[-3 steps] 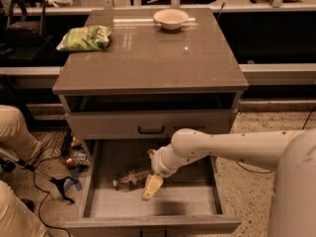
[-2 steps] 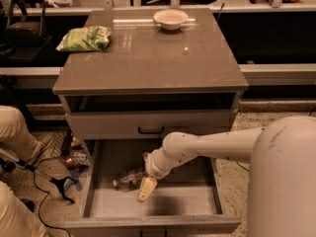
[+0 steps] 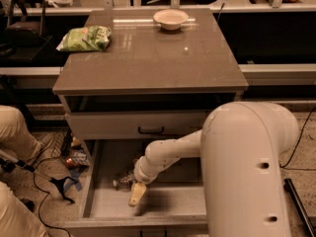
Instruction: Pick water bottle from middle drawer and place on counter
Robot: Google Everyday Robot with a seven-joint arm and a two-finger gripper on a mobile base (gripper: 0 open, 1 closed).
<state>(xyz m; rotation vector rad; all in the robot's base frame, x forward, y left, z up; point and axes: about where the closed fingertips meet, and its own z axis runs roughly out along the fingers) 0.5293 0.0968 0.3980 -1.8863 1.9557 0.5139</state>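
Note:
The water bottle (image 3: 122, 180) lies on its side on the pale floor of the pulled-out middle drawer (image 3: 170, 204), left of centre. My gripper (image 3: 136, 193) is down inside the drawer, over the bottle's right end. My white arm reaches in from the right and hides the drawer's right part. The counter (image 3: 148, 58) is the glossy grey-brown top of the cabinet above.
A green snack bag (image 3: 85, 37) lies on the counter's left side and a white bowl (image 3: 171, 19) at its back. A closed drawer front with a black handle (image 3: 151, 130) sits above the open drawer. A person's legs (image 3: 19, 142) and cables are on the floor at left.
My arm has swung left across the drawer, bringing the gripper closer to the bottle. The arm's upper part now fills more of the right side. The bottle has not moved.

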